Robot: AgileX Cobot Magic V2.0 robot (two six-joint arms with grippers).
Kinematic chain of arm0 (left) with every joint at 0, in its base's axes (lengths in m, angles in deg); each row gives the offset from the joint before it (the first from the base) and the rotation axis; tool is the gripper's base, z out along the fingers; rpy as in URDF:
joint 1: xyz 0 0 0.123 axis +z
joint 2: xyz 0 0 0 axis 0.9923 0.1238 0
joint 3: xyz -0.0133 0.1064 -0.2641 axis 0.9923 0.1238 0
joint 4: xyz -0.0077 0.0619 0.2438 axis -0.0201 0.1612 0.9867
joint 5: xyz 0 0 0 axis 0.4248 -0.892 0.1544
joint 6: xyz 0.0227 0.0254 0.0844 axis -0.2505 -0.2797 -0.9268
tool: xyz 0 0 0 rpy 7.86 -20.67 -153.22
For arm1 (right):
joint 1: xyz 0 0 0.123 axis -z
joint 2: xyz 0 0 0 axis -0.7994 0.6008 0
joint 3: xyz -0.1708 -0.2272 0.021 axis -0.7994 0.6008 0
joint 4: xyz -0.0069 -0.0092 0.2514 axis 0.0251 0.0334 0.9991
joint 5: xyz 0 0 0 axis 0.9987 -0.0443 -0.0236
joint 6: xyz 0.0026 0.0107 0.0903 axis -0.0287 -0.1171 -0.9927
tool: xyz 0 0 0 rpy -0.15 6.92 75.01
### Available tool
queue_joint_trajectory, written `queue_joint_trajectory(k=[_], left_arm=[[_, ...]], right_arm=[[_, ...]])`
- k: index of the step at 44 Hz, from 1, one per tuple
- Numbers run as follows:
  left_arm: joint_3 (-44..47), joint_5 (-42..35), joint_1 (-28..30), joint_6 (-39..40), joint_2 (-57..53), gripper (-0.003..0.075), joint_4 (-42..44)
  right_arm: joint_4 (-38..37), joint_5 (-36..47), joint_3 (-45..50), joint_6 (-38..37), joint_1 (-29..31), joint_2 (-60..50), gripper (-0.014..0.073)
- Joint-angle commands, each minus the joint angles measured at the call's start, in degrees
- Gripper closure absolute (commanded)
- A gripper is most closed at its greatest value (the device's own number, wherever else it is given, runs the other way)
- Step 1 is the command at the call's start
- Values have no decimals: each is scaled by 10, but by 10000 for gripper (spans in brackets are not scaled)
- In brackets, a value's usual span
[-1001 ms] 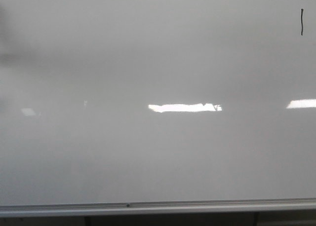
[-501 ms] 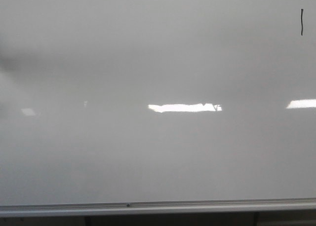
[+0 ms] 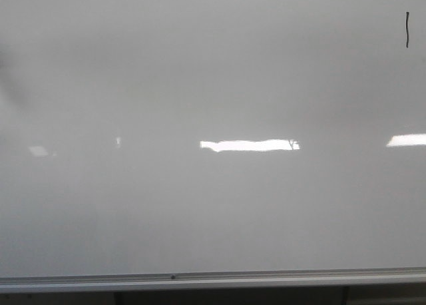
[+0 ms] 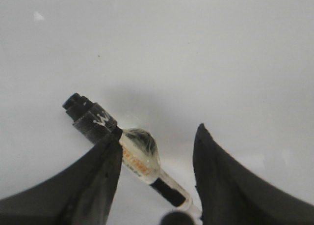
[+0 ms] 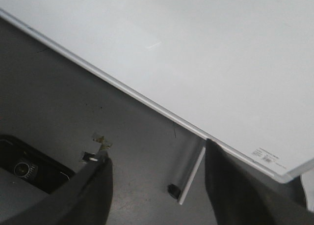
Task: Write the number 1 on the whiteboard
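Observation:
The whiteboard [image 3: 213, 205] fills the front view, glossy light grey, with its silver frame edge along the bottom. The number 1 [image 3: 407, 30] is a short black vertical stroke at the board's upper right. Neither gripper shows in the front view. In the left wrist view my left gripper [image 4: 157, 139] has its jaws apart over the whiteboard [image 4: 221, 63]. A marker [image 4: 140, 156] with a black end and a clear barrel lies slantwise between the fingers, touching the left finger; no grip on it shows. My right gripper [image 5: 157, 158] is open and empty beside the whiteboard [image 5: 196, 48], off its edge.
Bright light reflections [image 3: 249, 145] lie across the board. In the right wrist view the board's framed edge [image 5: 122, 87] runs diagonally over a dark grey floor, with a slim metal leg [image 5: 189, 178] below it and a black device [image 5: 24, 168] to one side.
The dim shadow at the board's left edge in the front view has thinned and drawn off to the left. The black stroke and the reflections are unchanged.

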Motion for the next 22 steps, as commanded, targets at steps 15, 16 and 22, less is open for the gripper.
queue_joint_trajectory(k=[15, 16, 22], left_arm=[[-119, 317, -3, 0, -189, 383, 6], [-119, 329, -3, 0, -198, 383, 6], [-119, 371, -3, 0, -250, 383, -20]], right_arm=[[38, 79, 1, -77, 3, -14, 147], [40, 84, 6, -77, 3, -18, 147], [41, 120, 46, -77, 3, -49, 147]])
